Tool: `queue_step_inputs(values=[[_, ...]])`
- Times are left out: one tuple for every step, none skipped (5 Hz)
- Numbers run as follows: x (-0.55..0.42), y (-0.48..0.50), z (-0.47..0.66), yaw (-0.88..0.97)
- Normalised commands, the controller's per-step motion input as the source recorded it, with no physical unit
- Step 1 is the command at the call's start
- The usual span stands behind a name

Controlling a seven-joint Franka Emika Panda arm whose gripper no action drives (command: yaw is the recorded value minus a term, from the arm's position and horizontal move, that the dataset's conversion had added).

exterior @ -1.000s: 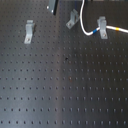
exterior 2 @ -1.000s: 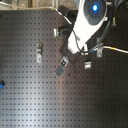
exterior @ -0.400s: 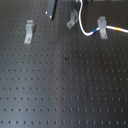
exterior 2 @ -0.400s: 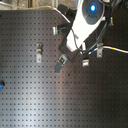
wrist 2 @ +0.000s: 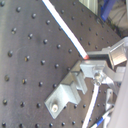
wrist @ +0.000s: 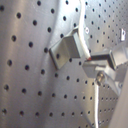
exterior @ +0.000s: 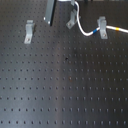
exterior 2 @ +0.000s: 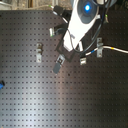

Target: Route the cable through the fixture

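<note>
The arm slants down from the upper right of the second exterior view toward its centre, ending at the gripper above the perforated board. Whether its jaws are closed cannot be told. The cable lies in the upper right of the first exterior view, threaded through a grey clip.
</note>
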Motion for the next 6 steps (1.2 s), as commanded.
queue_step_inputs(values=[[-0.093,0.004,0.17,-0.65],[-0.050,-0.095,0.15,-0.92],[-0.227,-0.195,0.07,-0.76],[-0.239,-0.269,0.02,-0.72],[-0.358,-0.194,0.00,-0.19],[-0.332,-0.040,-0.05,0.00]])
